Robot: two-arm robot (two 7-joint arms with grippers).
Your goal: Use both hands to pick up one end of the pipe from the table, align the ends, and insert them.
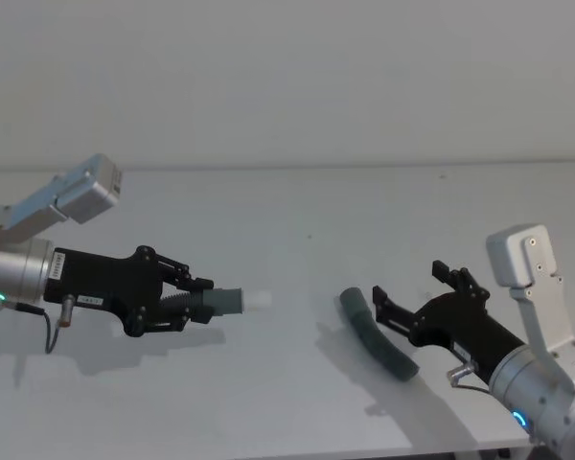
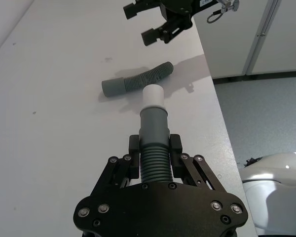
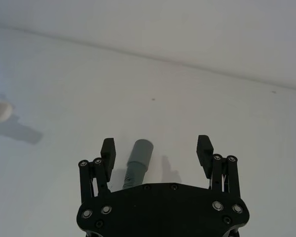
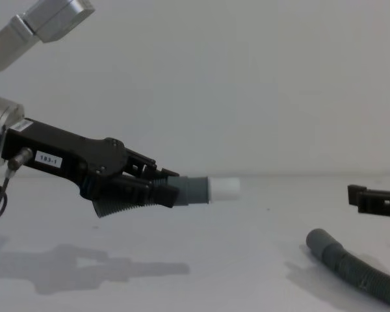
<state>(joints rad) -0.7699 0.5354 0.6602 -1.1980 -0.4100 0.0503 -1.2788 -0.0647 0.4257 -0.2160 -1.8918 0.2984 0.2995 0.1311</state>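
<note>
My left gripper (image 1: pixel 199 299) is shut on a short dark grey pipe piece (image 1: pixel 225 303) and holds it above the white table (image 1: pixel 297 211). Its smooth end with the white tip (image 1: pixel 259 299) points toward the right arm. In the left wrist view this gripper (image 2: pixel 154 148) clamps the ribbed part, and the white tip (image 2: pixel 153 96) sticks out ahead. The longer ribbed pipe piece (image 1: pixel 376 333) lies on the table, its smooth cuff (image 3: pixel 139 155) facing away from me. My right gripper (image 1: pixel 410 289) hovers open just over it, jaws spread wide in the right wrist view (image 3: pixel 156 148).
The table's front edge (image 1: pixel 268 454) runs close below both arms. Past the table's right edge, the left wrist view shows grey floor (image 2: pixel 266 123) and white cabinet doors (image 2: pixel 266 34). A plain wall (image 1: pixel 287 77) stands behind the table.
</note>
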